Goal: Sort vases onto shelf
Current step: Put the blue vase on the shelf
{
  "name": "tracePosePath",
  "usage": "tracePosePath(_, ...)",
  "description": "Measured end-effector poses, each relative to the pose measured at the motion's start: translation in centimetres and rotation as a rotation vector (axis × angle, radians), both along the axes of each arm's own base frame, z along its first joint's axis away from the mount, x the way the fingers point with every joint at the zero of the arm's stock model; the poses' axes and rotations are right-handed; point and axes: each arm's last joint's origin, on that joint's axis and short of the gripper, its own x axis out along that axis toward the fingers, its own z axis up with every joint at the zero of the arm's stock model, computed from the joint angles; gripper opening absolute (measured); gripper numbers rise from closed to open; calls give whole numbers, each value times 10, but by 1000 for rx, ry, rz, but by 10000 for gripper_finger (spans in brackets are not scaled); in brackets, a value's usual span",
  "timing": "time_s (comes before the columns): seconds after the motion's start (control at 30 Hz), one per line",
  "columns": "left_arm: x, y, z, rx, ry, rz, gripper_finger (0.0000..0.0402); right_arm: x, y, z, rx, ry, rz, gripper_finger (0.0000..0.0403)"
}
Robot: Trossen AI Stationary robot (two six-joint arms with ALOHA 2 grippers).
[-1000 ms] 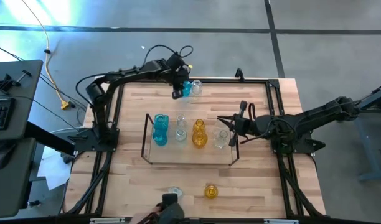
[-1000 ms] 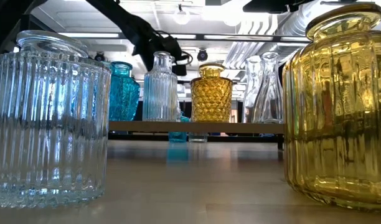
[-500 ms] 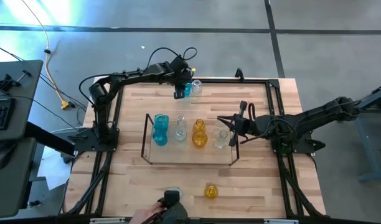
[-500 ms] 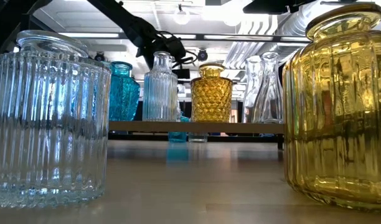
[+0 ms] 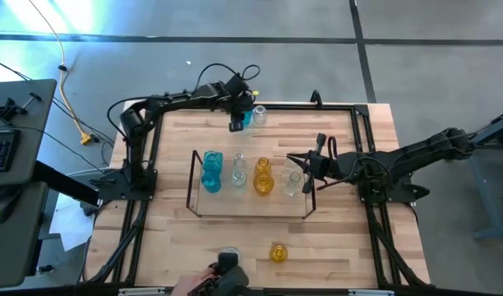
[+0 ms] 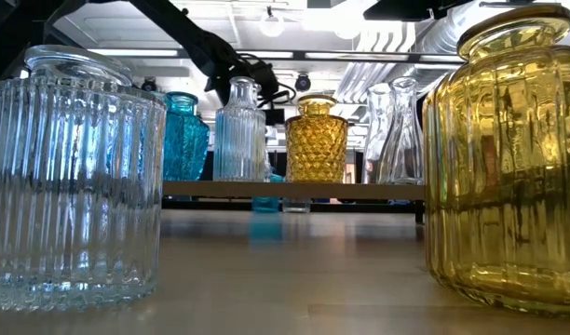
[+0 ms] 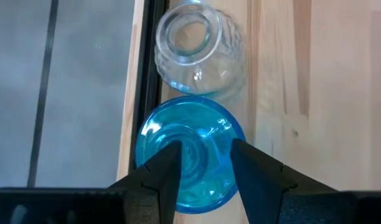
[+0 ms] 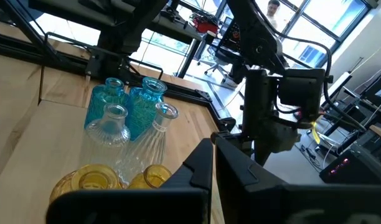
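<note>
Hovering at the desk's (image 5: pixel 334 247) far edge, the left tool (image 7: pixel 202 174) has its fingers (image 7: pixel 164 175) partly open on either side of a blue vase (image 7: pixel 190 149), seen from above in the wrist view; whether the fingers touch the glass cannot be told. Just beyond that tool stands a clear vase (image 7: pixel 193 50), close by the blue one and next to the black frame (image 7: pixel 147 68) edging the desk.

Nearer the middle of the desk, well apart from the left tool, sits the shelf (image 5: pixel 192 185) with a row of vases on it: two blue ones (image 5: pixel 211 171), clear ones (image 5: pixel 238 169), amber ones (image 5: pixel 263 179) and two more clear ones (image 5: pixel 292 184) at the end.

The right tool (image 5: pixel 291 156) is shut with nothing in it, its tip just over that end of the shelf, near the last clear vase.

Two more vases stand at the near edge, far from both tools: a clear ribbed one (image 6: pixel 75 177) and an amber one (image 6: pixel 504 158).
</note>
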Motion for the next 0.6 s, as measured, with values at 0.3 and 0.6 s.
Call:
tracePosePath(0.3, 2, -2, -3, 9, 16, -8, 108, 0, 0, 0, 0, 1, 0, 0)
tracePosePath(0.6, 0, -2, 1, 56, 44, 0, 14, 0, 0, 0, 0, 0, 0, 0)
